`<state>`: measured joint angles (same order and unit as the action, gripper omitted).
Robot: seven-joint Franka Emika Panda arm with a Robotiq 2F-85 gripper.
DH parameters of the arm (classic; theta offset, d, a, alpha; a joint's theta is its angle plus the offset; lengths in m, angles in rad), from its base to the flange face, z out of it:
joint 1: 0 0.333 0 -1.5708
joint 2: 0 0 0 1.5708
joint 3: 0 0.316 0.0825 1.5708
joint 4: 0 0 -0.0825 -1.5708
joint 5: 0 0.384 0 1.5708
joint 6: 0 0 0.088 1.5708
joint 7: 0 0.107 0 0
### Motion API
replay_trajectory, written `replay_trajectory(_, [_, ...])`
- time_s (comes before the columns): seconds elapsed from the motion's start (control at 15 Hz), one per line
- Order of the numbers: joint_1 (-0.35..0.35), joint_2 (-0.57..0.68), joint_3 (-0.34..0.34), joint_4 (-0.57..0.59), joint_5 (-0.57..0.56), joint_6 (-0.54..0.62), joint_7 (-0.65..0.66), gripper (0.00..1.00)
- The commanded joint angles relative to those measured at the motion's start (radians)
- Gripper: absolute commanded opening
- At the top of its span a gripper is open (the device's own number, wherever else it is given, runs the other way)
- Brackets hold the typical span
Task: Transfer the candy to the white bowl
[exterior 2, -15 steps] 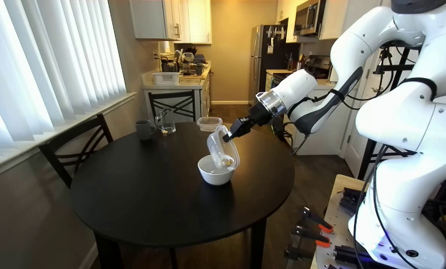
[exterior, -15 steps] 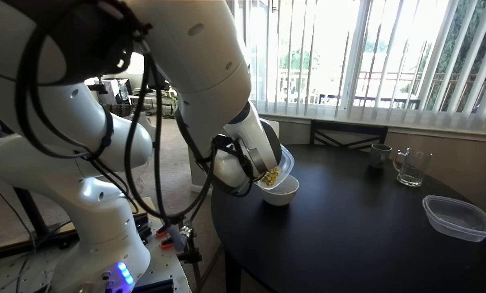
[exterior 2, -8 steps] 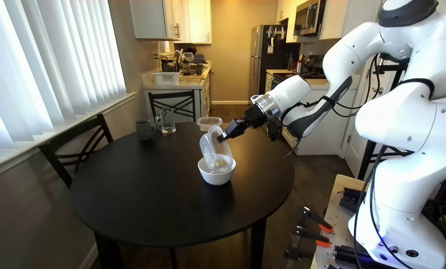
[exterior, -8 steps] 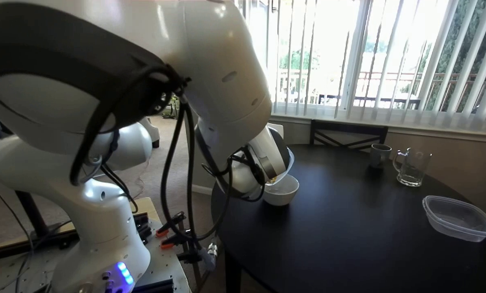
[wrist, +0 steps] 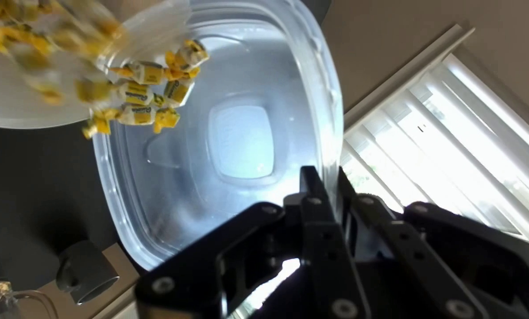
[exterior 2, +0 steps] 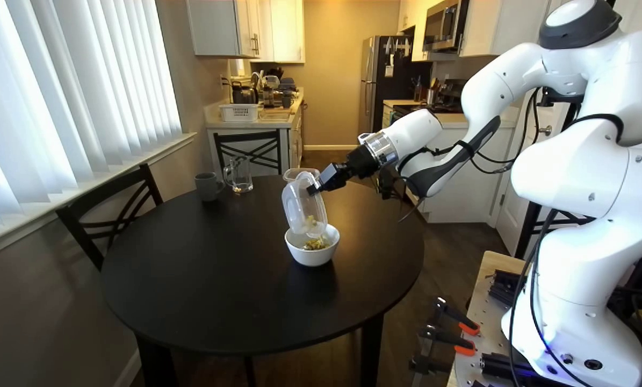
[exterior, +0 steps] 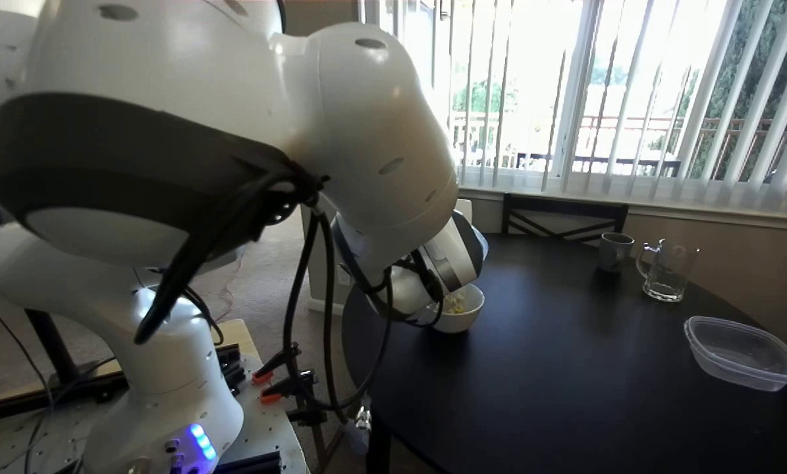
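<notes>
My gripper (wrist: 325,181) is shut on the rim of a clear plastic container (wrist: 242,141); in an exterior view the gripper (exterior 2: 314,189) holds the container (exterior 2: 298,201) steeply tilted over the white bowl (exterior 2: 311,259). Yellow wrapped candy (wrist: 142,95) lies at the container's upper-left edge in the wrist view. Other pieces are blurred, falling over the white bowl (wrist: 34,110). Candy (exterior 2: 316,244) lies in the bowl, and some candy (exterior: 456,304) also shows in the bowl (exterior: 458,322) in an exterior view, where the arm hides the gripper and most of the container.
A second clear container (exterior: 742,352), a glass mug (exterior: 668,273) and a grey mug (exterior: 616,251) stand on the round black table (exterior 2: 208,290). Black chairs (exterior 2: 116,207) stand against the table. Clamps (exterior 2: 449,328) sit by the robot's base.
The gripper and container have stayed over the bowl and tipped further, leftward in an exterior view. Candy that was inside the container has partly poured into the bowl, which showed none before.
</notes>
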<state>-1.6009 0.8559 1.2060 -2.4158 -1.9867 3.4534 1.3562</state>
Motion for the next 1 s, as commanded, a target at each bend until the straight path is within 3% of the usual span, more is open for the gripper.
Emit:
replay_trajectory(0.0, [-0.009, 0.083, 0.009, 0.024, -0.080, 0.000, 0.042, 0.02])
replay_trajectory(0.27, [-0.007, 0.131, 0.008, 0.039, -0.126, 0.000, 0.056, 0.02])
replay_trajectory(0.93, [-0.032, 0.156, 0.014, 0.075, -0.107, 0.000, 0.054, 0.02])
